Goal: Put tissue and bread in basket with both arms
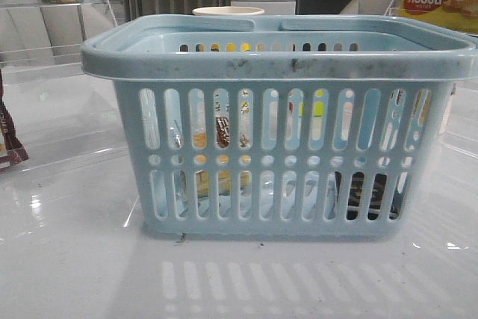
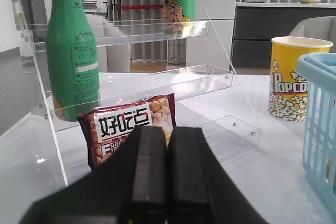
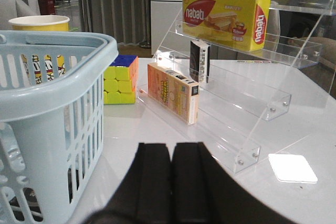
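The light blue basket (image 1: 276,65) fills the middle of the front view. Through its slots I see the bread (image 1: 221,134), yellowish, inside at the left. The dark tissue packet (image 1: 366,196) lies on the basket floor at the right. Neither gripper shows in the front view. My left gripper (image 2: 167,132) is shut and empty, left of the basket (image 2: 320,129) and apart from it. My right gripper (image 3: 171,148) is shut and empty, right of the basket (image 3: 58,77) and apart from it.
On the left stand a clear shelf with a green bottle (image 2: 71,51), a brown-and-white snack bag (image 2: 128,127) and a popcorn cup (image 2: 294,77). On the right a clear shelf (image 3: 252,93) holds a nabati box (image 3: 226,17), with an orange box (image 3: 173,98) and a colour cube (image 3: 122,80) nearby.
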{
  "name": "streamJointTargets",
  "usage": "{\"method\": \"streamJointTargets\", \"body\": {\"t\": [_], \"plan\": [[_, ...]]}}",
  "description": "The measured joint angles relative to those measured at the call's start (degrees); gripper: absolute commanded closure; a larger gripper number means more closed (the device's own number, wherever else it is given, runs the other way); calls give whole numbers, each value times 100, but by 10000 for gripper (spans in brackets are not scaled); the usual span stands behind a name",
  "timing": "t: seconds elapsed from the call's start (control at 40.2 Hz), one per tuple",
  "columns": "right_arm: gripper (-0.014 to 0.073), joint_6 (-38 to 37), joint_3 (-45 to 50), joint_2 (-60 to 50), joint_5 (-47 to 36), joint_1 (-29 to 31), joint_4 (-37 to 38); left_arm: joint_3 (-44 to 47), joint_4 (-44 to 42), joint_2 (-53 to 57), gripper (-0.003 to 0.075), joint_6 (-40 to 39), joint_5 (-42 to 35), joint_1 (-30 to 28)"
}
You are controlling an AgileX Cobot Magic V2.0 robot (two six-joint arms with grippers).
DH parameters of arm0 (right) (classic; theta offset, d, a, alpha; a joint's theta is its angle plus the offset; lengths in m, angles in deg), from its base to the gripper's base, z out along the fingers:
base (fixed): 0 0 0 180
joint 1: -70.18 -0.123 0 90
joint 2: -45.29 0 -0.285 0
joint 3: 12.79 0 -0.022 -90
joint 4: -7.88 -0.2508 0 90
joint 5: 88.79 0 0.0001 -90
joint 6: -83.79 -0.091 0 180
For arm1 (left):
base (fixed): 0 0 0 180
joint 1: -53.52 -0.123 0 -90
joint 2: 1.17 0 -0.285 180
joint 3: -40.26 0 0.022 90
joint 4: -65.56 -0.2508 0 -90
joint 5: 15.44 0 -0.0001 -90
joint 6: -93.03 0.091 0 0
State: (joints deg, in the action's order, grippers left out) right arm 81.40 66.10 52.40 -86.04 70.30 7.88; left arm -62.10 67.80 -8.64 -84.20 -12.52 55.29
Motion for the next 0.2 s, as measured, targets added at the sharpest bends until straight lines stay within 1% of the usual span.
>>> {"method": "streamJointTargets", "body": {"t": [0.199], "plan": [[536,0,0,0,0,0,0,0,0,0,628,0,0,0]]}}
